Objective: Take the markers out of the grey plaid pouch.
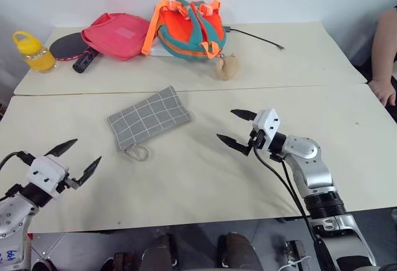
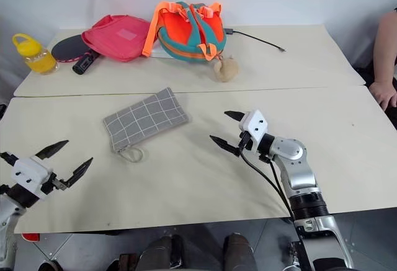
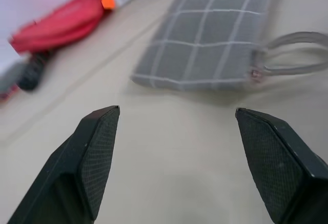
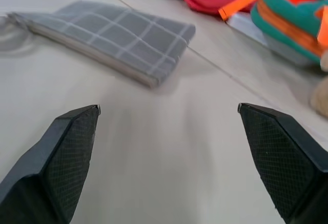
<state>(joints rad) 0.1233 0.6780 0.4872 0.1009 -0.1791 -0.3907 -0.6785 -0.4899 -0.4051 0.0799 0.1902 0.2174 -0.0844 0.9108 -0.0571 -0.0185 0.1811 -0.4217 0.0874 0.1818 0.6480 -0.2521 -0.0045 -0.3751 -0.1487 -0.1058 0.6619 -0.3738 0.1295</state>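
The grey plaid pouch (image 1: 147, 118) lies flat on the beige table, its small loop (image 1: 137, 153) at the near end. The markers are out of view. My left gripper (image 1: 77, 158) hovers open near the table's front left edge, well short of the pouch, nothing between its fingers. To the right of the pouch, my right gripper (image 1: 236, 127) is open and empty, pointing toward it across a gap. The pouch also shows ahead of the fingers in the left wrist view (image 3: 220, 34) and in the right wrist view (image 4: 118, 37).
At the back stand an orange-teal backpack (image 1: 189, 28), a pink-red bag (image 1: 118, 34), a black paddle (image 1: 69, 46), a yellow bottle (image 1: 34, 52) and a small tan toy (image 1: 226, 67). A black cable (image 1: 255, 38) trails back right. A person's arm (image 1: 383, 60) rests at the right edge.
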